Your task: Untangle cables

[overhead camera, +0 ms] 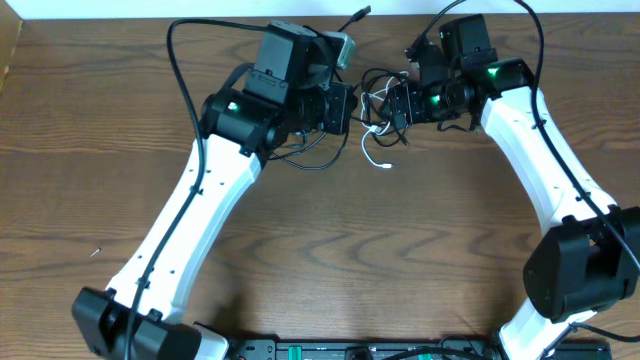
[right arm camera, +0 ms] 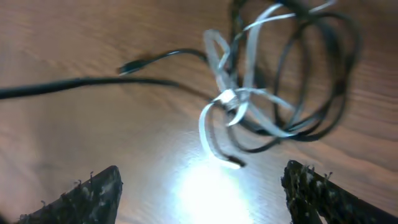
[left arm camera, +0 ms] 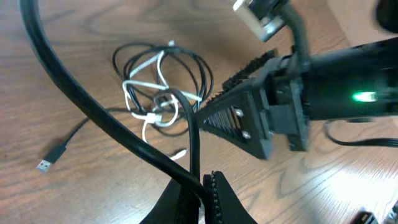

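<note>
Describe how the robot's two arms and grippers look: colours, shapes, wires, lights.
The left arm and right arm share long white links, black joint housings with small green lights, and thick black wires looping alongside. The left gripper and right gripper are black, with wedge-shaped fingers serrated along the edges.

light: even | glare: white patch on table, right wrist | blur: wrist views soft
</note>
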`<state>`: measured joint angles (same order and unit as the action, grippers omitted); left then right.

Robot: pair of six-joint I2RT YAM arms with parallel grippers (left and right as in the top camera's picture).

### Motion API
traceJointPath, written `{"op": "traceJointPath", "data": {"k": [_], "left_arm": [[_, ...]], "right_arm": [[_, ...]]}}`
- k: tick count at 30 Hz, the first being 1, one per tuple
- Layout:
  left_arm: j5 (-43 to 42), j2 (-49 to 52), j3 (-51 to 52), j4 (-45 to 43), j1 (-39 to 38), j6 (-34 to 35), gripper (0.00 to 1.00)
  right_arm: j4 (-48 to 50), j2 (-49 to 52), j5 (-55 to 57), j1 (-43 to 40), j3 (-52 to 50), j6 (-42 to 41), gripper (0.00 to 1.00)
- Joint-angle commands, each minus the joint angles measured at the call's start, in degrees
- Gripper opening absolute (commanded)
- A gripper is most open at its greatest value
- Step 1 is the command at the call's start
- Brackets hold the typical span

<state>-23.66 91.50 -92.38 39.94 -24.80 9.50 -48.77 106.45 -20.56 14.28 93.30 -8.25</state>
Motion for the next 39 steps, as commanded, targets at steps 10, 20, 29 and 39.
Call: {"op": "traceJointPath", "data": {"k": [10, 20, 29, 39], "left_arm": [[0.1, -12.6, -0.6, -5.1, 1.3, 2.0, 0.07], [0.3, -12.5, -0.6, -6.3, 1.3, 2.0, 0.08], [6.1, -10.2, -0.6, -6.8, 1.3, 9.0, 0.07], [27.6, -9.6, -0.6, -7.7, 1.4, 25.2, 0.07]], "right_arm": [[7.7, 4.9, 1.8, -1.6, 0.7, -8.5, 0.77], [8.3, 7.1, -5.8, -1.3, 0.7, -10.1, 0.74], [8.5, 7.0, -13.9, -1.5, 0.7, -7.7, 0.74], [8.5, 5.7, -13.4, -1.5, 0.8, -11.3, 0.63]]}}
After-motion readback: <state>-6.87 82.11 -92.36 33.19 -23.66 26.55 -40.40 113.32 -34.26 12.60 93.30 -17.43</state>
